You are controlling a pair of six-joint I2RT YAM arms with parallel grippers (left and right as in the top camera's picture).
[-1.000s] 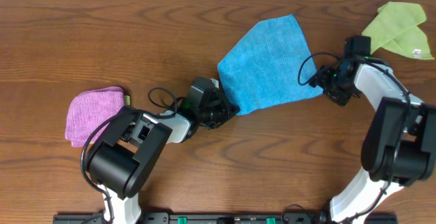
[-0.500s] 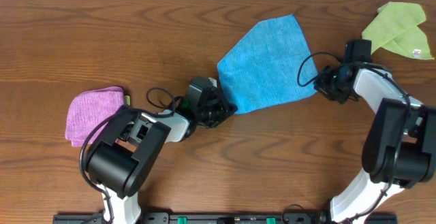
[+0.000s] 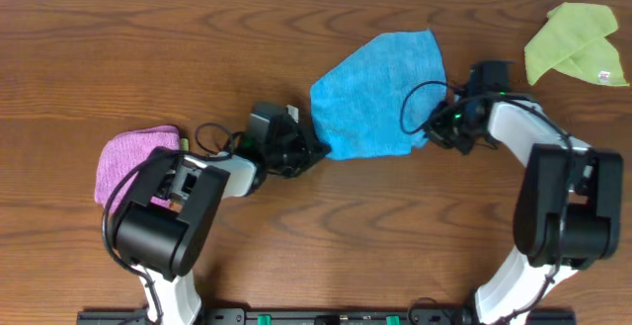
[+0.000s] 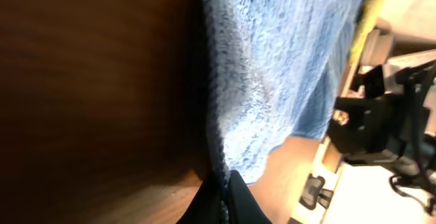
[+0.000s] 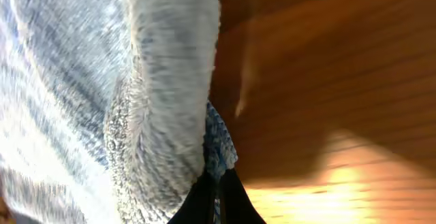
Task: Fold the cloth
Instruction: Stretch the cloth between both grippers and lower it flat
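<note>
Nearest us, the black-and-white left arm [image 3: 163, 221] and black-and-white right arm [image 3: 558, 211] rise from the front edge of the dark brown wooden table [image 3: 336, 251] and reach inward over it.

A little farther in, the left gripper [image 3: 312, 151] is pinched tight on the near left corner of the bright sky-blue square microfibre cloth [image 3: 373, 98]. From the left wrist we see the cloth's stitched hem running straight down into its dark fingertips [image 4: 240, 198], which are pressed together with no gap showing. The right gripper [image 3: 431, 131] is likewise clamped on the near right corner. From the right wrist we see the fuzzy fabric bunched into a thick ridge just above the closed jaws, with bare wood beside it.

The blue cloth lies at mid-table between the two grippers. Its near edge runs from one gripper to the other, and the rest spreads away from us towards the far side, slightly rumpled, with a far corner pointing up and to the right.

To the left, just beside the left arm, a folded pink-purple cloth [image 3: 133, 162] rests on the table. Farthest away, in the far right corner, a crumpled lime-green cloth [image 3: 575, 46] lies well apart from the blue one.
</note>
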